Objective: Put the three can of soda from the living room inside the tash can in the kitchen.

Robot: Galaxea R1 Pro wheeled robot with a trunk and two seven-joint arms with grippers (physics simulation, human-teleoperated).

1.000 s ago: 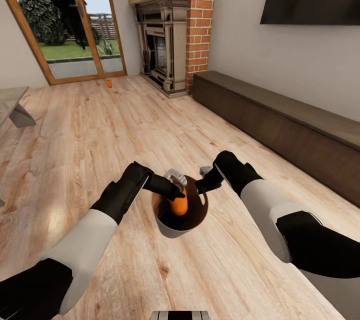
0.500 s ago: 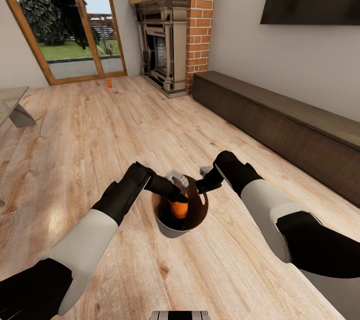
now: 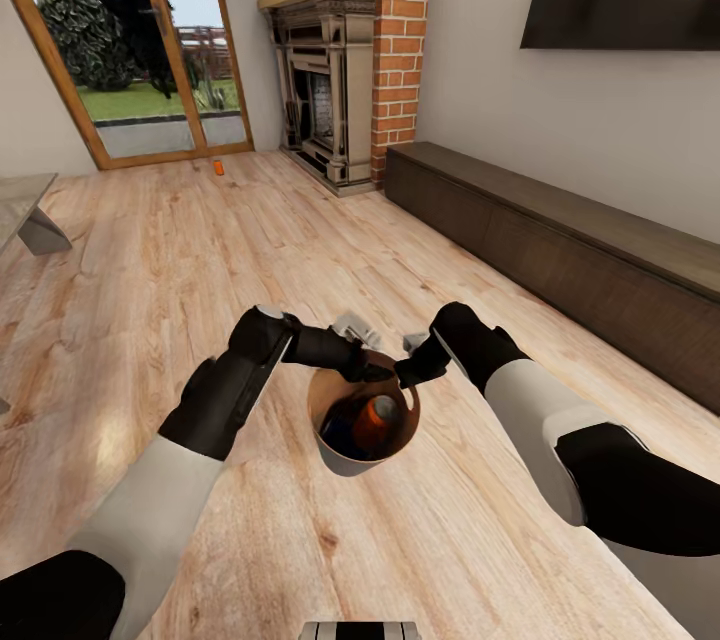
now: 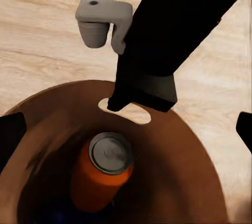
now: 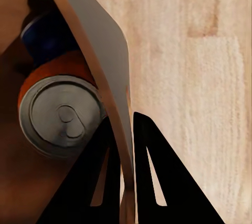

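No text, label, brand, number or sign can be read anywhere. The orange can (image 4: 102, 174) in the bin (image 4: 178, 182) has a plain side and a bare grey top; the blue can (image 5: 50, 38) shows no lettering either.

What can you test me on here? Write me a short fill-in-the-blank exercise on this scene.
1. The orange soda can lies inside the ____.
2. The right hand pinches the trash can by its ____.
3. Beneath the orange can, a dark ____ soda can lies in the same bin.
4. Another orange soda can stands on the floor near the glass ____.

Missing words: trash can; rim; blue; doors
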